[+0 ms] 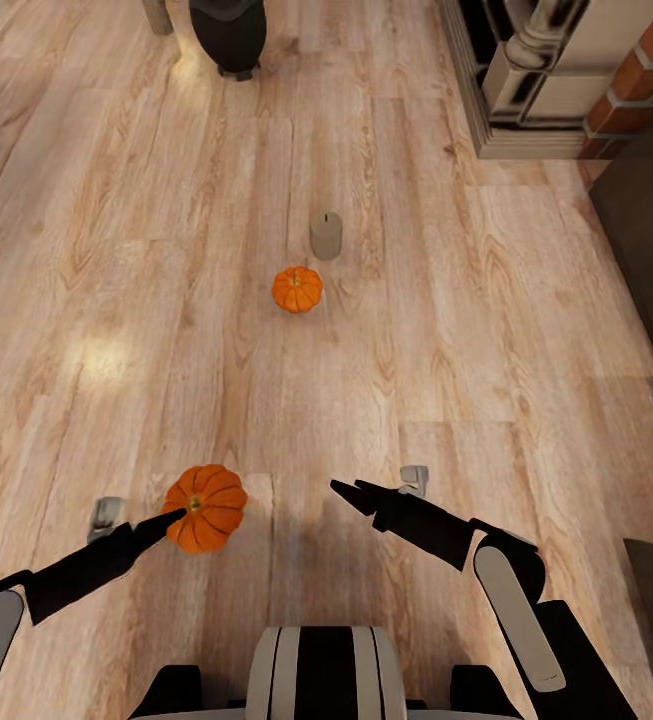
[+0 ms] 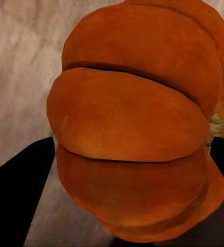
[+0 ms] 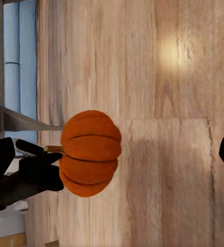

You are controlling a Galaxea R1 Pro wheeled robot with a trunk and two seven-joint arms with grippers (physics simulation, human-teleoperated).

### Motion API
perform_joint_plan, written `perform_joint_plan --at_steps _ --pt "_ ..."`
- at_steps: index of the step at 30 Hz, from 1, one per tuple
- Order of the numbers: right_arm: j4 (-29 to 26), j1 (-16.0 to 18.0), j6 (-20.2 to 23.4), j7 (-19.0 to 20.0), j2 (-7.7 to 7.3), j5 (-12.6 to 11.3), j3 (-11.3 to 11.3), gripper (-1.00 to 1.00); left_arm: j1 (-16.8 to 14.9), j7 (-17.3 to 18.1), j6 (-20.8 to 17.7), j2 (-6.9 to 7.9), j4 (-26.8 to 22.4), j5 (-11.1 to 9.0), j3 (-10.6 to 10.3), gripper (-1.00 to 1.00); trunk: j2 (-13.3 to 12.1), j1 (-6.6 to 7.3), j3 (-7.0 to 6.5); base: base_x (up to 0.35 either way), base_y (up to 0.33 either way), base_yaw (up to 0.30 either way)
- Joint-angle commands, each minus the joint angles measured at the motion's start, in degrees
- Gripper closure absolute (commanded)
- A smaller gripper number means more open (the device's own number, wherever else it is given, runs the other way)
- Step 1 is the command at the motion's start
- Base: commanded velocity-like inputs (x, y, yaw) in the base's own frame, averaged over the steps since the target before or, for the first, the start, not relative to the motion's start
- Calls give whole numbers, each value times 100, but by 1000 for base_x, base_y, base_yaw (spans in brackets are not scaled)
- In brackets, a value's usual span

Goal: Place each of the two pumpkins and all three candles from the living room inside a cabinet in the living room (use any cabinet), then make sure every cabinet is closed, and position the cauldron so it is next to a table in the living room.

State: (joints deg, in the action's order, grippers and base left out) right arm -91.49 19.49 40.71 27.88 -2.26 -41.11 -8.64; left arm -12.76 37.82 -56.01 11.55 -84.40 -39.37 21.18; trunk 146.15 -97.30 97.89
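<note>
The left claw (image 1: 171,518) is closed on the nearer pumpkin (image 1: 206,508), its dark fingertips gripping the fruit at the stem end. In the left wrist view the held pumpkin (image 2: 132,128) sits between the two fingers (image 2: 14,195), ribs running across the grip. This hold keeps it clear of the floor (image 1: 466,330) for carrying to a cabinet. The right wrist view confirms it: the pumpkin (image 3: 90,153) hangs clamped at its stem side by the left claw (image 3: 42,159), above the planks.

The right claw (image 1: 351,492) extends at about 1 o'clock from the robot's trunk. It carries nothing. Its fingers (image 1: 366,495) stand wide apart, open. Judged from this, it is free for the next pick.

Farther out, at 12 o'clock, the second pumpkin (image 1: 297,289) rests upright on the floor. Just beyond it, one candle (image 1: 326,235) stands upright, near but apart from the pumpkin. Both await collection.

Farthest, at 11 o'clock, the black cauldron (image 1: 229,35) sits on the floor. At 1 o'clock, the brick fireplace (image 1: 646,70) borders the room.
</note>
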Motion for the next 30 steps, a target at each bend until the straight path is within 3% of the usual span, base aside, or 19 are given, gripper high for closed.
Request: perform_joint_plan --at_steps 1,4,6,14,26,30 --pt "-1 2 25 -2 -3 -15 1 -100 0 209 -65 46 -3 61 102 100 0 3 -20 0 0 0" --pt "0 2 25 -2 -3 -12 8 -100 0 394 -135 85 -6 61 398 100 -5 11 -87 0 0 0" --pt "2 2 25 -3 -3 -11 10 -100 0 423 -228 91 -6 61 478 100 -7 16 -131 0 0 0" --pt "9 -2 -350 -10 -3 -25 -18 -100 0 436 -305 89 -7 61 516 100 -18 36 -308 0 0 0" --pt "9 -23 -415 -2 -3 -80 20 -100 1 443 -306 180 -7 44 709 100 -34 67 -574 0 0 0" --pt "9 -23 -417 -2 -3 -77 17 -100 1 447 -306 202 -7 -132 739 100 -35 70 -596 0 0 0"
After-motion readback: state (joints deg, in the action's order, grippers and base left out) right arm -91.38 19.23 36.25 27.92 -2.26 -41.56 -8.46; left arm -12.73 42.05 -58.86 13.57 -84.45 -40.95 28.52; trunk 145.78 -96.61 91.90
